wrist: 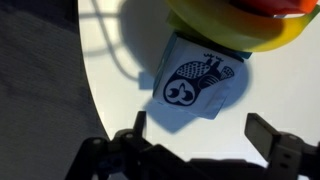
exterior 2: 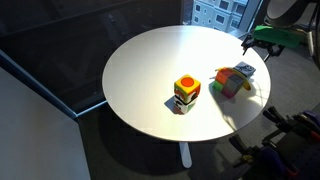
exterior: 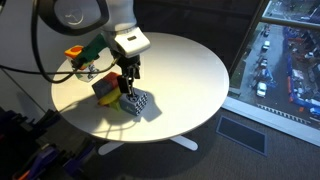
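Observation:
My gripper (wrist: pixel 200 135) is open, with its two dark fingers low in the wrist view and nothing between them. Just beyond the fingertips a pale cube (wrist: pixel 195 82) with a black owl-like drawing lies on the white table. The cube's far side is hidden under a yellow and orange toy (wrist: pixel 240 22). In an exterior view the gripper (exterior: pixel 129 76) hangs just above a yellow and red toy (exterior: pixel 104 88) and a patterned cube (exterior: pixel 140 103), touching neither.
The round white table (exterior: pixel 185 60) ends close to the toys, with dark floor beyond its rim (wrist: pixel 85 90). In an exterior view, a cube with a yellow and red top (exterior 2: pixel 186 92) and a multicoloured toy (exterior 2: pixel 232 82) stand on the table. A window lies behind.

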